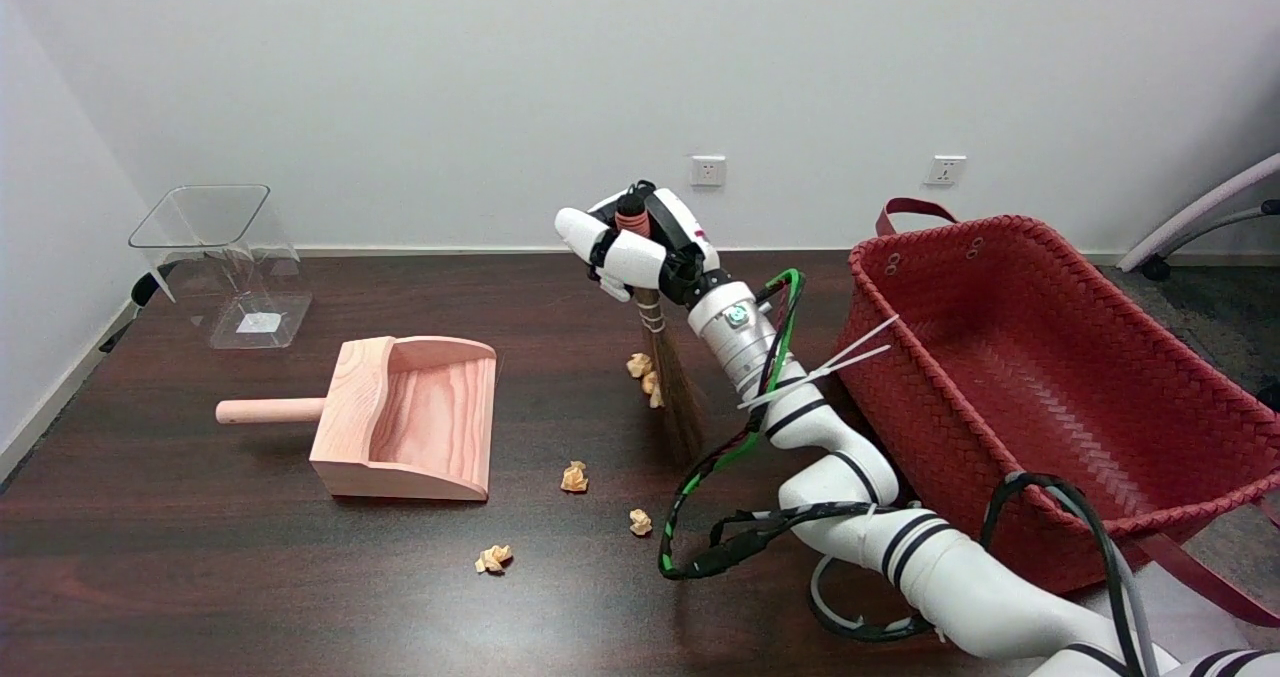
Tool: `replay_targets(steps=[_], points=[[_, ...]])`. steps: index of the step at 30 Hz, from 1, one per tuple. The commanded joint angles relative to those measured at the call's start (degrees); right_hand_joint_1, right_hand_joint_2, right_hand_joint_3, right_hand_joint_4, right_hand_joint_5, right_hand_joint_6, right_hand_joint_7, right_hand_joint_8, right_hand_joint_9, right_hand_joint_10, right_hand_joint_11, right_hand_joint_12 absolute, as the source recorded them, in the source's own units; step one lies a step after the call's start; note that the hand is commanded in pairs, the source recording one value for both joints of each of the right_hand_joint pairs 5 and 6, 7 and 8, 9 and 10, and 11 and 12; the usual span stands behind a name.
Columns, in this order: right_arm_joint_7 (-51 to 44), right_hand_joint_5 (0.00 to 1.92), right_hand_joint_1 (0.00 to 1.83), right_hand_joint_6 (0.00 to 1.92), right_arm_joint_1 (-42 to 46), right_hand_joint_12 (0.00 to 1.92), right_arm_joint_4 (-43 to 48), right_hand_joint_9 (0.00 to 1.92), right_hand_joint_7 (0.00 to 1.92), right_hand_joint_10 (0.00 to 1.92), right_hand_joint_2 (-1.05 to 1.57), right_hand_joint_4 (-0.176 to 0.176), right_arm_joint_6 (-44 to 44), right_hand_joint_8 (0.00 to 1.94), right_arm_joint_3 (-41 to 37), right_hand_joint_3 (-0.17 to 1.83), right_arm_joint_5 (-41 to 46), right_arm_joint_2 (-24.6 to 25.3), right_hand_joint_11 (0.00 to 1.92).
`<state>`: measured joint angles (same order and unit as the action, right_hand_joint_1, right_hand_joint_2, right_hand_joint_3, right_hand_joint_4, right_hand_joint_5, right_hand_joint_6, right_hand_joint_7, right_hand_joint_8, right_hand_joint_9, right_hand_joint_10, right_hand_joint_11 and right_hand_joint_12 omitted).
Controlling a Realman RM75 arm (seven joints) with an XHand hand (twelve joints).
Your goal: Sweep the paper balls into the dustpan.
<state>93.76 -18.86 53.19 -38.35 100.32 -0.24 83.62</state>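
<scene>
**Broom in hand, sweep toward the dustpan under way**

Clamped around the top of a small broom (668,377), the right hand (640,242), fingers wrapped closed on the orange-ringed handle end. Broom hanging almost upright below the hand, bristles flaring down and slightly toward the arm's side, tips at or very near the dark table (150,577); actual contact too fine to tell.

Directly below the hand, touching the bristles on the dustpan side: a small cluster of paper balls (645,377), two or perhaps three, hard to separate. Lower and further from the hand, toward the camera: one paper ball (574,477) near the dustpan's open corner, another (640,523) a little nearer the arm, and a last one (493,558) nearest the camera, well apart from the broom.

Off to the hand's left in the picture, the wooden dustpan (405,417), mouth open toward the broom, handle pointing away. Nothing visible inside it yet.

Beyond the dustpan, a clear plastic container (222,257); behind the arm on the other side, a red woven basket (1050,377). Neither involved.

Judged step: first stroke, with the cluster caught against the bristles. Next move likely calls for a low drag across the table toward the pan's mouth, bristles kept down so the balls roll ahead and not past the side walls. After that, a return for the three strays nearer the camera, each needing its own line into the opening.
</scene>
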Motion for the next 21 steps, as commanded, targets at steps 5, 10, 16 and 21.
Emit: replay_targets(steps=[5, 10, 16, 21], points=[[4.1, 1.92, 0.93, 1.92, 1.7, 1.92, 5.9, 1.92, 1.92, 1.92, 0.99, 0.000, 2.1, 1.92, 0.0, 0.48, -0.6, 2.5, 1.92], [3.9, 1.92, 0.92, 1.92, 1.7, 1.92, 6.8, 1.92, 1.92, 1.92, 1.01, 0.000, 2.8, 1.92, 0.0, 0.45, -0.9, 3.4, 1.92], [3.8, 1.92, 0.92, 1.92, 1.7, 1.92, 6.3, 1.92, 1.92, 1.92, 1.03, 0.000, 2.8, 1.92, 0.3, 0.44, -1.1, 5.0, 1.92], [3.8, 1.92, 0.92, 1.92, 2.3, 1.92, 7.9, 1.92, 1.92, 1.92, 1.03, 0.000, 3.1, 1.92, 0.4, 0.46, -2.4, 5.7, 1.92]])
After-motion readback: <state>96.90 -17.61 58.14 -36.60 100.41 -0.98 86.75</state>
